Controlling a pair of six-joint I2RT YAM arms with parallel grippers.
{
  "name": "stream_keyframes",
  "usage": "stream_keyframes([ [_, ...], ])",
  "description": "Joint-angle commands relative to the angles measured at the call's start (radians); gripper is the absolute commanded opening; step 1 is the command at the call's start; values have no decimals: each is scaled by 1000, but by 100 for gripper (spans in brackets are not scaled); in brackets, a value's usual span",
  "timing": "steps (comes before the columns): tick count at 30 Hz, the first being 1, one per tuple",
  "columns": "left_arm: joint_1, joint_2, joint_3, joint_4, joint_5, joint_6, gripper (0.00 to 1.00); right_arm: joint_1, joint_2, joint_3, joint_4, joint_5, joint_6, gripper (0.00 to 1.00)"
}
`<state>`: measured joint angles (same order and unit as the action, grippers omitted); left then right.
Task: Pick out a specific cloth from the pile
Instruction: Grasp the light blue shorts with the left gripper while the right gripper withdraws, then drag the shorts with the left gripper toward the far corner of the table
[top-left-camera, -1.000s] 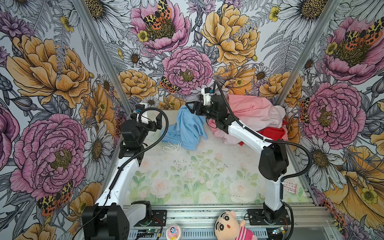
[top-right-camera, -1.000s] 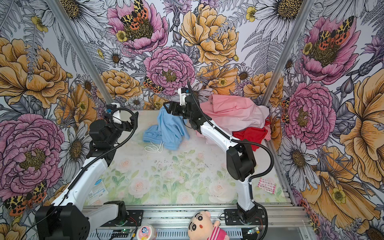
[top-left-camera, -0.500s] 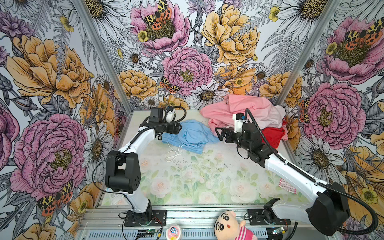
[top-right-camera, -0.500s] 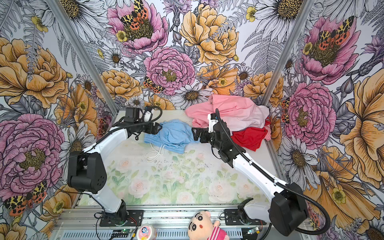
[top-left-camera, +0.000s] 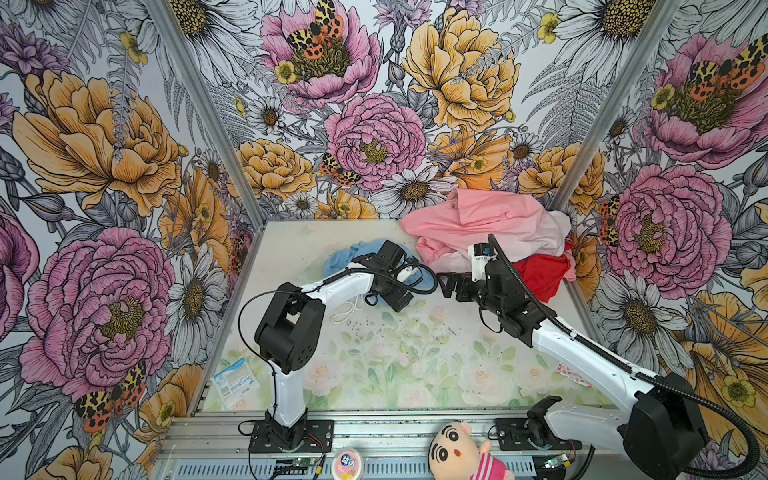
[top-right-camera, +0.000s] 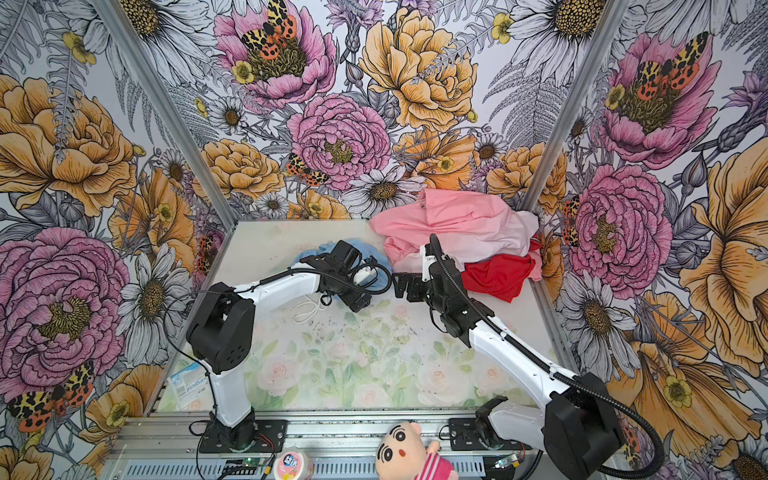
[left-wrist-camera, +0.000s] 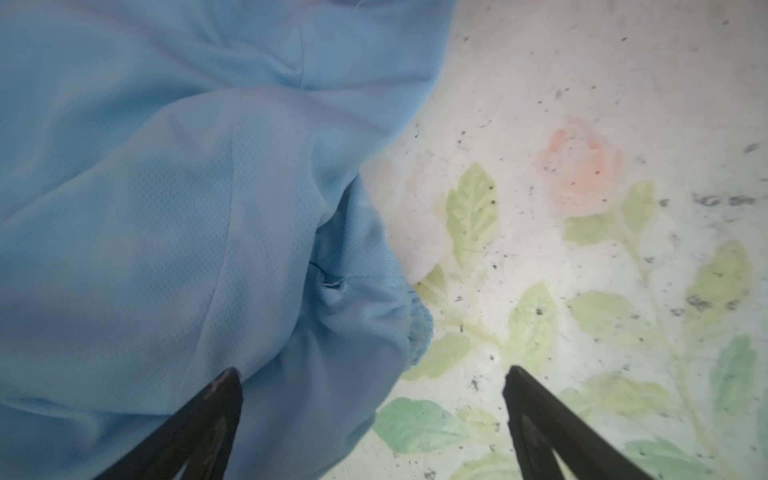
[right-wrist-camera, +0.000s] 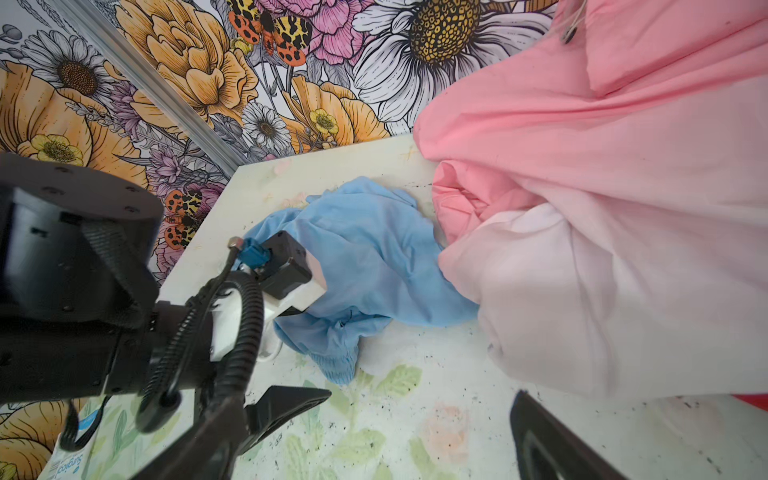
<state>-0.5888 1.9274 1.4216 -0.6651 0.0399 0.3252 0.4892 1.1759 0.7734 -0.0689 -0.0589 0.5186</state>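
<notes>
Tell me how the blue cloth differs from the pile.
Colour: the cloth is one sky blue; the pile mixes pink, pale pink and red. Size: the cloth is far smaller than the pile. Pose: the cloth lies low; the pile heaps high. Both are crumpled fabric.

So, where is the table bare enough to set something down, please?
Widest bare patch: the near middle of the table, between the left arm's base and the right arm's base. A narrower strip lies behind the cloth, along the back wall. Crowded: around the cloth, left gripper, right gripper and the pile.

Bright, even light; soft wrist-view blur
</notes>
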Motion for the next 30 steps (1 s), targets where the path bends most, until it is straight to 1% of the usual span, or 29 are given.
stream_keyframes([
  [1,10,60,50,-11,-87,1,99,-8,-64,-66,48,16,25,99],
  [5,9,130,77,-10,-114,-24,97,-11,-113,-110,47,18,26,99],
  [6,9,147,88,-9,-132,-32,94,-11,-124,-120,47,22,25,99],
  [8,7,176,107,-8,-169,-43,81,-14,-138,-132,47,28,26,100],
  [9,7,186,113,-8,-177,-44,68,-16,-143,-137,47,28,25,99],
  [11,7,185,118,-7,-225,-56,26,-20,-152,-142,46,27,24,99],
  [12,9,172,114,1,-257,-60,12,-22,-156,-141,43,25,23,100],
  [13,13,145,103,17,-290,-60,4,-24,-158,-140,40,24,20,100],
  [14,22,113,91,35,-293,-60,1,-27,-160,-138,38,25,18,99],
  [16,62,25,68,75,-267,-79,0,-31,-162,-137,37,25,15,100],
  [19,163,-95,92,81,-143,-147,0,-41,-151,-130,37,18,16,100],
  [21,225,-209,122,88,-72,-190,0,-42,-136,-120,37,10,20,100],
  [24,312,-308,163,127,10,-239,0,-43,-106,-101,40,-3,26,100],
  [27,387,-354,221,144,24,-268,0,-46,-80,-82,49,-17,33,100],
  [30,435,-375,277,144,-33,-264,0,-45,-67,-72,67,-39,42,99],
])
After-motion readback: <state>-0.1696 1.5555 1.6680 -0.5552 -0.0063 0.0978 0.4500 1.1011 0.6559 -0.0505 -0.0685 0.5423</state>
